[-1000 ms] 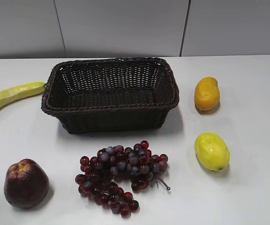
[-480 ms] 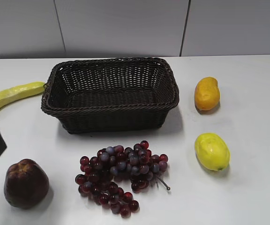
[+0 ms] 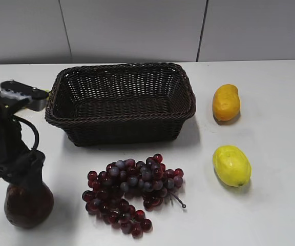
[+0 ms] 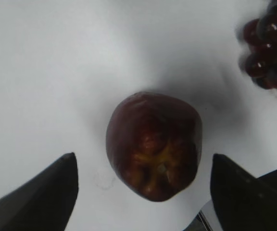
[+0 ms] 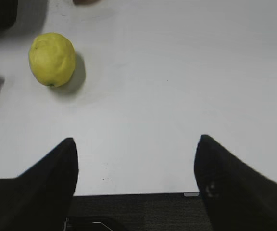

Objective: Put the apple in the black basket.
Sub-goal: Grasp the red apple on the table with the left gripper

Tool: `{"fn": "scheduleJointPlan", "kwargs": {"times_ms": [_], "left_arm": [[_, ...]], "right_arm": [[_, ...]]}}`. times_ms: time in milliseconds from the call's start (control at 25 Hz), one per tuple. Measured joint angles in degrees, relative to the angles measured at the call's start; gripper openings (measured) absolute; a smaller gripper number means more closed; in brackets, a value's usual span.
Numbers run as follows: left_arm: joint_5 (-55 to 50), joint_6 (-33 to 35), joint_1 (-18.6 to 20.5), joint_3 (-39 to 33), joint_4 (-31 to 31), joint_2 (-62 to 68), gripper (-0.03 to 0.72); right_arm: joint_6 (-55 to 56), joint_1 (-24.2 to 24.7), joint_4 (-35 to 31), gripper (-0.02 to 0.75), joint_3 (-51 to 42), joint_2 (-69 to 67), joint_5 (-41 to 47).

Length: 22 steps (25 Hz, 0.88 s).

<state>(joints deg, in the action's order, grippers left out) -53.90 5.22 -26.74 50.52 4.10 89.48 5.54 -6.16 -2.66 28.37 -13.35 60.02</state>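
The left end effector (image 4: pixel 143 192) has swung in from the left edge and now hangs above the apple (image 4: pixel 153 144), jaws wide open and empty, so a grasp looks imminent. The apple sits on the surface (image 3: pixel 270 215), near the black basket (image 3: pixel 122 120).

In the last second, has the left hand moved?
Yes. It was out of the exterior view, then came in from the left edge; the left hand now hangs open over the apple, left of the black basket.
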Motion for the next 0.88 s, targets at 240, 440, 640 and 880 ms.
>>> {"fn": "scheduleJointPlan", "kwargs": {"times_ms": [240, 440, 640, 880], "left_arm": [[1.9, 0.0, 0.0, 0.0, 0.5, 4.9, 0.648], [0.7, 0.0, 0.0, 0.0, 0.9, 7.2, 0.622], [0.2, 0.0, -0.1, 0.1, 0.9, 7.5, 0.568], [-1.6, 0.2, -0.1, 0.1, -0.2, 6.6, 0.568]], "right_arm": [[0.0, 0.0, 0.0, 0.571, 0.0, 0.0, 0.0], [0.0, 0.0, 0.0, 0.571, 0.0, 0.0, 0.0], [0.0, 0.0, 0.0, 0.571, 0.0, 0.0, 0.0], [0.0, 0.0, 0.0, 0.571, 0.0, 0.0, 0.0]]}}
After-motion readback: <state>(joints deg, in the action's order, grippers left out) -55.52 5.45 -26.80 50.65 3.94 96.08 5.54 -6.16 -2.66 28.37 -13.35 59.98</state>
